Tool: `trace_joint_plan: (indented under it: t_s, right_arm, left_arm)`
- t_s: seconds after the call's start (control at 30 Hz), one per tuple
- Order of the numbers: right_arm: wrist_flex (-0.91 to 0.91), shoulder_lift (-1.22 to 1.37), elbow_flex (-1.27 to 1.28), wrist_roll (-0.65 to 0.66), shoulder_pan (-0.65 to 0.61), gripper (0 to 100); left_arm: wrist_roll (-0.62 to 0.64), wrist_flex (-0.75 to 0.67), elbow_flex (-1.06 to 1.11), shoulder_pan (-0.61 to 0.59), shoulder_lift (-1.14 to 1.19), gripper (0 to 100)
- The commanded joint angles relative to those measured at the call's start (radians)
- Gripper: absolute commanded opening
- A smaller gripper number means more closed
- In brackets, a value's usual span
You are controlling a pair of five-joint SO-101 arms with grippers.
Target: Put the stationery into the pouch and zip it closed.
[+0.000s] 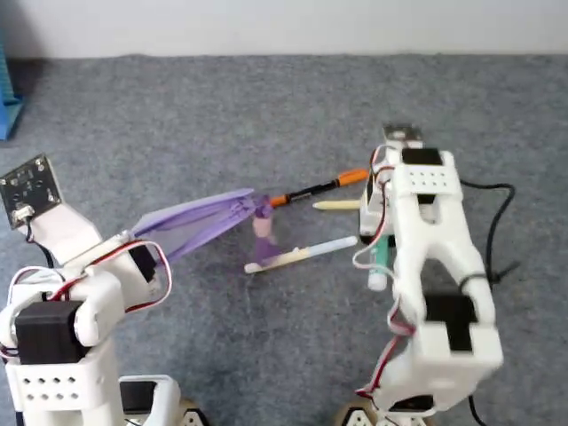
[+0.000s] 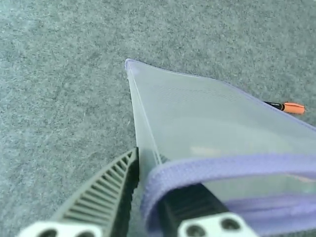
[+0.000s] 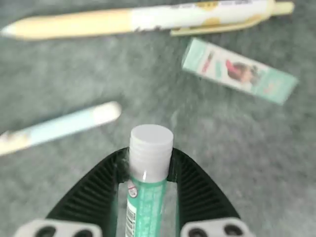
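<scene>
- Beneath the right arm, the high view hides most of the green tube (image 1: 381, 257). The pouch (image 2: 207, 128) is cut off at the left wrist view's edge.
- Right gripper (image 3: 149, 159): jaws narrow, clamped on the tube's white cap.
- Left gripper (image 2: 148, 180): fingers pinched on the pouch beside its purple zip band, and the pouch stretches away ahead of it.
- Ahead of the right gripper lie 2 pens, a pale blue pen (image 3: 59, 127) nearer and a yellow pen (image 3: 123, 20) farther, with a small mint box (image 3: 239, 70) between tube and yellow pen.
- Past the pouch's far end lies an orange pen (image 1: 319, 188).
</scene>
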Motion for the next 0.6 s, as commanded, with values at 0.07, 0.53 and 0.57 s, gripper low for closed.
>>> trace_joint_plan:
  t_s: [0.07, 0.53, 0.57]
  right_arm:
    - [0.185, -0.311, -0.005, 0.031, -0.048, 0.8]
    - [0.272, -0.903, -0.008, -0.066, -0.461, 0.8]
    - [0.229, -0.932, -0.008, -0.075, -0.507, 0.8]
  left_arm:
    - [0.009, 0.005, -0.012, 0.003, -0.005, 1]
    - [0.011, 0.003, -0.015, 0.005, 0.006, 1]
    - [0.011, 0.002, -0.016, 0.005, 0.006, 1]
